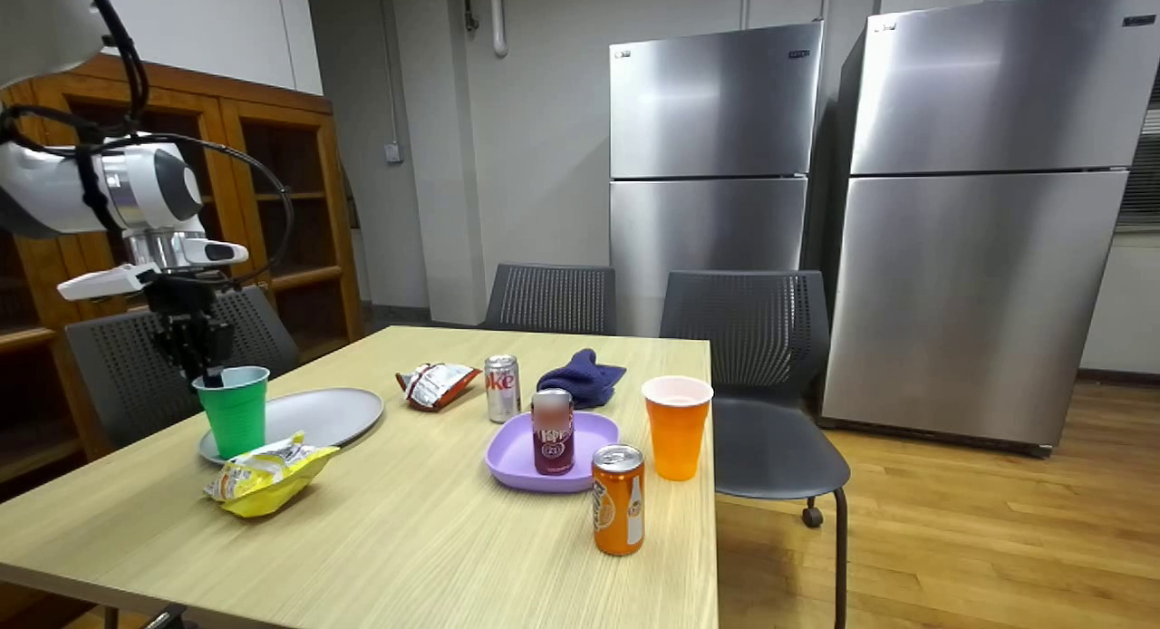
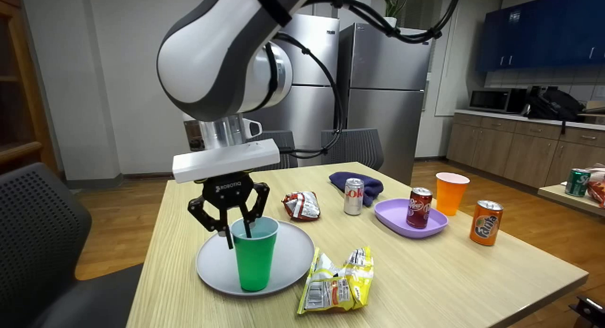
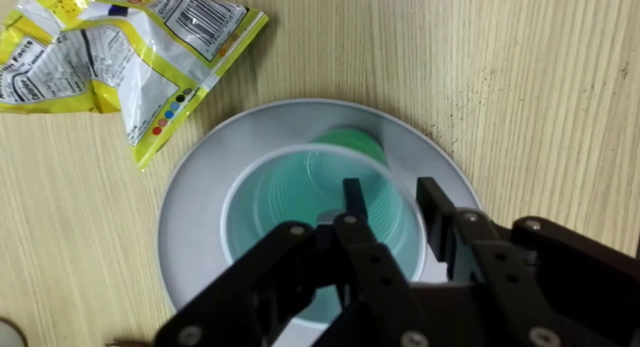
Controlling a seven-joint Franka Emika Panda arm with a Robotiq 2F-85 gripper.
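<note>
Nearest the camera in the wrist view, the end effector (image 3: 390, 186) straddled the rim of a green plastic cup (image 2: 257, 257), jaws parted, one finger inside and one outside, apparently set so that the wall lay between them, ungripped. The cup stood on a gray plate (image 3: 192, 227), near a yellow snack bag (image 2: 331, 290). The Franka arm (image 2: 203, 58) arched above the tabletop (image 2: 425, 276), wrist bent to aim the fingers downward.

An exterior view looked from just above the wood-grain table (image 1: 426, 511), an exterior view from nearer the green plastic cup (image 2: 255, 264), both faced that table and stainless-steel refrigerators (image 1: 979, 294) beyond, the wrist view peered down close over that cup, its tilt hard to judge.
</note>
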